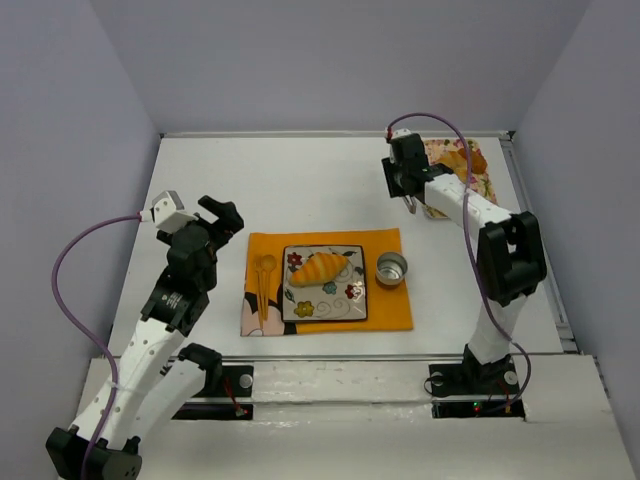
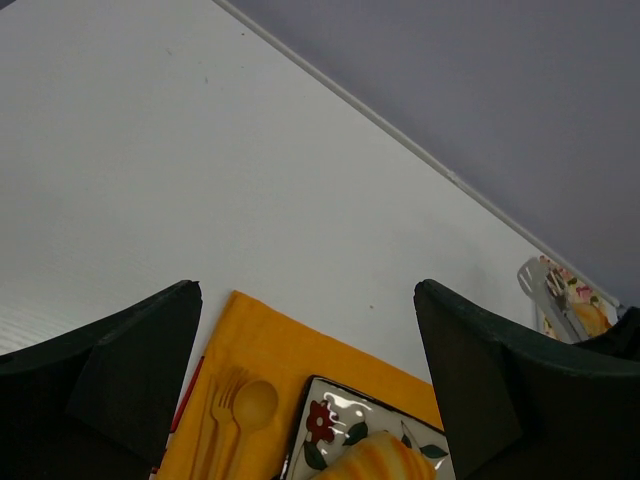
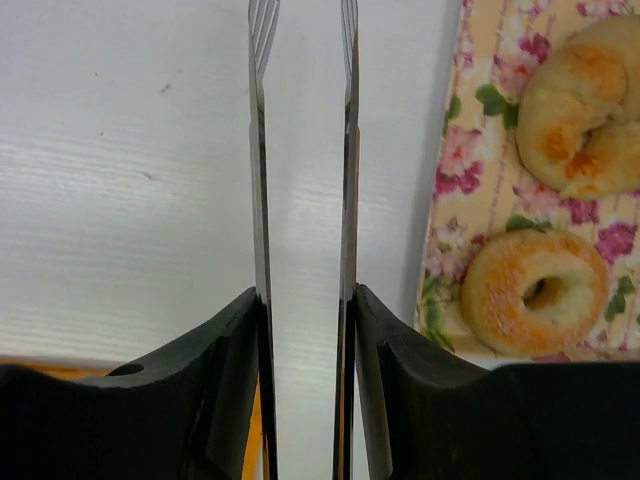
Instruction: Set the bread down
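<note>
Left wrist view crops the bread (image 2: 378, 462)

your left arm (image 1: 150, 345): white shell links, black joint blocks, a white camera box (image 1: 170, 208) at the wrist. a purple cable (image 1: 60, 275) loops off it. your right arm (image 1: 478, 215): same white links, one bulky black elbow housing (image 1: 512, 258), its own purple lead (image 1: 440, 118) arching above the wrist. left tool (image 2: 305, 300): matt black, wedge-shaped fingers (image 2: 120, 380). right tool (image 3: 305, 295): black fingers (image 3: 200, 390) with rounded shoulders.

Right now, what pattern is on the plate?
The plate is white with coloured flowers and dark swirls; top view shows it best.
</note>
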Motion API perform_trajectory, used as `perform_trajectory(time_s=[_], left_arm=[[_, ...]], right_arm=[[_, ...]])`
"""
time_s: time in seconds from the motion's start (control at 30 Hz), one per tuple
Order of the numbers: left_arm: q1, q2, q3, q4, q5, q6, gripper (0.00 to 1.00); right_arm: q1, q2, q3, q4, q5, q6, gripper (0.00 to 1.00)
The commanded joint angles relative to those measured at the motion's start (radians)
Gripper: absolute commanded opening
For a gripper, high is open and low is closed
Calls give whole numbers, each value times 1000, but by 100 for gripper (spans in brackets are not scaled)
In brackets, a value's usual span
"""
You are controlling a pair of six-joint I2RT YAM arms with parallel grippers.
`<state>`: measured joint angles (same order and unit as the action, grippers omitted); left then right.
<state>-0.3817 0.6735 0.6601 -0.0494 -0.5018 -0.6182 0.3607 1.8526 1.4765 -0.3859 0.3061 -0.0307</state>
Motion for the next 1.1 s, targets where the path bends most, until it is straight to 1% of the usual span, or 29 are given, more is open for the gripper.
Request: perform_trajectory(time_s=[0.0, 0.13, 0.2, 0.23, 0.33, 0.37, 0.4, 0.43, 0.5, 0.6, 0.63, 0.67, 0.8, 0.83, 0.87, 0.93, 0.97, 1.0, 1.03, 1.07], left_arm=[[4, -2, -17, 37, -29, -3, 99], [4, 6, -14, 34, -38, -2, 99], [6, 8, -13, 31, -43, -2, 99], [4, 6, -13, 29, -43, -3, 99], [6, 1, -13, 31, -47, -2, 99], [4, 1, -13, 31, -49, -3, 99], [4, 1, -13, 31, -50, -3, 99], [6, 1, -13, 29, -49, -3, 99], [4, 0, -13, 29, -43, -3, 99], [4, -3, -13, 29, -41, -3, 99], [4, -5, -13, 29, -35, -5, 99], [4, -8, -14, 31, -29, -5, 99], [4, -5, -14, 37, -14, 0, 99], [4, -5, -14, 36, -14, 2, 99], [4, -5, -14, 36, -9, 2, 99], [4, -8, -16, 36, -9, 2, 99], [4, -8, -16, 36, -7, 2, 99], [4, -11, -17, 37, -7, 0, 99], [4, -12, -19, 37, -7, 0, 99], [4, -14, -17, 39, -7, 0, 99]], right_arm=[[-32, 118, 145, 82, -68, -40, 46], [-32, 206, 206, 68, -100, -23, 51], [-32, 224, 215, 59, -128, -2, 56], [-32, 237, 219, 55, -133, 9, 62], [-32, 243, 220, 41, -131, 15, 70], [-32, 235, 219, 35, -131, 15, 77], [-32, 228, 219, 25, -125, 15, 87], [-32, 215, 216, 25, -118, 20, 89], [-32, 160, 203, 24, -104, 23, 100], [-32, 65, 193, 22, -81, 26, 100], [-32, 39, 191, 24, -46, 63, 100], [-32, -17, 182, 24, -24, 69, 100], [-32, -150, 134, 28, 31, 101, 100], [-32, -230, 86, 30, 56, 121, 100], [-32, -277, 53, 30, 76, 144, 100], [-32, -376, -28, 27, 125, 236, 100], [-32, -486, -130, 27, 142, 302, 100], [-32, -541, -186, 27, 160, 330, 100], [-32, -647, -303, 27, 197, 381, 100], [-32, -699, -364, 27, 226, 417, 100]])
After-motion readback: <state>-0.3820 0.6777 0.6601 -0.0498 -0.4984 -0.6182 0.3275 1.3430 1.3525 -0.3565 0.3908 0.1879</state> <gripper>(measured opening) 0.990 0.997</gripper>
